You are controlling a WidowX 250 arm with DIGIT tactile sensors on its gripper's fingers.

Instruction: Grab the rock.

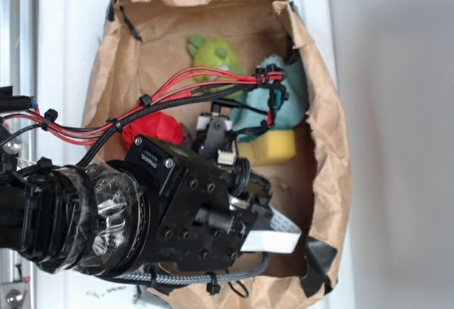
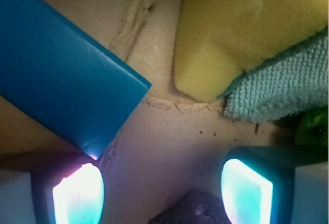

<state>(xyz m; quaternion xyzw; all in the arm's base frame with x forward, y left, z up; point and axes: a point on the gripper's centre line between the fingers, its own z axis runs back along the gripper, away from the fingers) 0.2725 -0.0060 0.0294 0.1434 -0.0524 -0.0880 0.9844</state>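
Paper-lined box (image 1: 323,110) holds a yellow sponge (image 2: 231,29), teal cloth (image 2: 277,85), green plush (image 1: 213,55) and red wad (image 1: 152,128). Gripper (image 2: 162,188) fingers spread open; rock (image 2: 193,211) cut off at the wrist view's bottom edge.

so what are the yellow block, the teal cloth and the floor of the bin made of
The yellow block looks like soft foam sponge: matte, finely pored, rounded corner. The teal cloth looks like terry or microfibre, with a looped nubby pile. The bin floor appears to be brown kraft paper or cardboard, matte with a torn fibrous seam.
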